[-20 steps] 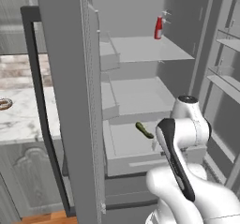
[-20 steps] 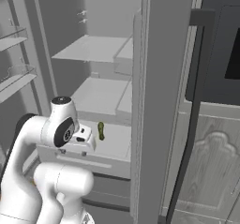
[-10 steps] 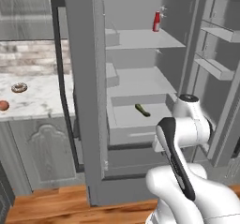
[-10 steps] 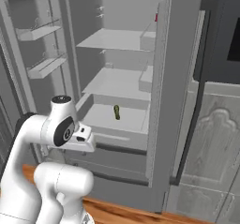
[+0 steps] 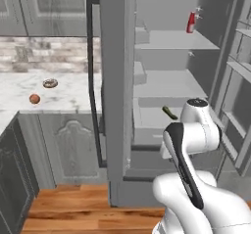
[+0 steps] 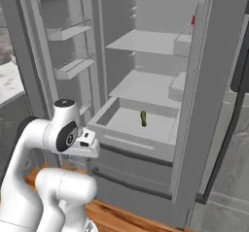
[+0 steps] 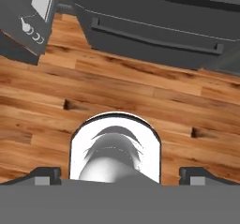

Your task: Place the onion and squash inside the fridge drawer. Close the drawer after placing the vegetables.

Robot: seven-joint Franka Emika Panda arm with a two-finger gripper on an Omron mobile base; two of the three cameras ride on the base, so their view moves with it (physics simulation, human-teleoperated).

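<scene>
Your onion sits on the counter left of the fridge, just beside the donut, well apart from the arm; it looks small, smooth and round, so I'd expect it to be light, firm and apt to roll, best pinched across its middle from above. The squash already lies in the open drawer (no need to touch it). Your gripper points at the wood floor, fingers spread fully wide and holding nothing.

A small round reddish-orange onion and a brown-and-white frosted ring donut sit on the white marbled worktop; a dark green squash lies in the light-grey drawer.
</scene>
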